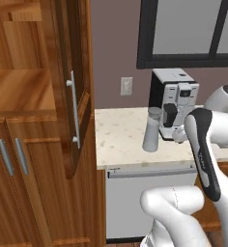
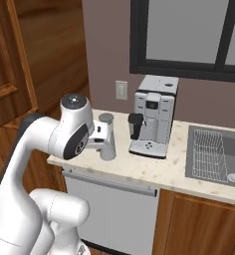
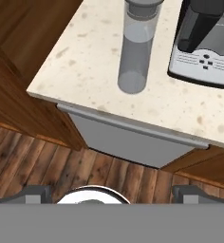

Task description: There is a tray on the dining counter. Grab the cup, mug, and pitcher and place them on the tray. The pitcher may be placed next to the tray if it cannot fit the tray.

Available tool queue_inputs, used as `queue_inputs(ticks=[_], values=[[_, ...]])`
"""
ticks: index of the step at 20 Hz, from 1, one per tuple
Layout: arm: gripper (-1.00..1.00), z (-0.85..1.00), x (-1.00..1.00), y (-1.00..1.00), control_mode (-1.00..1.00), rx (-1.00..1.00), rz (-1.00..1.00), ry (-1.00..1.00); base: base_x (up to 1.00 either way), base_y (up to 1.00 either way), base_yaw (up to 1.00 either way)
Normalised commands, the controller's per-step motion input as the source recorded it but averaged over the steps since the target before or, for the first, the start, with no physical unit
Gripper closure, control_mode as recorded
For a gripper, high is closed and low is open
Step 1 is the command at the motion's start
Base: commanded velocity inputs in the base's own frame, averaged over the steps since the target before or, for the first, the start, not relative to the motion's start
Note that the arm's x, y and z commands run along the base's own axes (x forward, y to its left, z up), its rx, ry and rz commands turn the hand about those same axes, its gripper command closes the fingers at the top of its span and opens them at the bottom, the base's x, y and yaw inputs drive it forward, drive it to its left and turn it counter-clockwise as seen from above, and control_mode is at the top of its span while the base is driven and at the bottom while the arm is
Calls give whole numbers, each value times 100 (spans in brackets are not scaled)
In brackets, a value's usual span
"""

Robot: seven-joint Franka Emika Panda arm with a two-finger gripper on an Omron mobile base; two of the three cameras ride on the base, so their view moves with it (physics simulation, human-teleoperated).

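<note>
My hand (image 3: 112, 197) hangs with its fingers (image 3: 35, 193) wide apart and holding nothing, above the floor in front of the bench (image 3: 90, 61), while the pitcher (image 3: 136, 45) stands upright on that speckled top — just beside the coffee machine (image 3: 206, 40), near the front edge.
</note>
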Motion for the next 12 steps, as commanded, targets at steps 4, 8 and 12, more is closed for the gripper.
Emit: queue_inputs(ticks=[4,8,12], values=[[-100,0,22,-4,-100,0,6,0,0,0,0],[-100,-9,19,-14,-100,0,11,0,0,0,0],[-100,-22,21,-5,-100,0,16,1,0,0,0]])
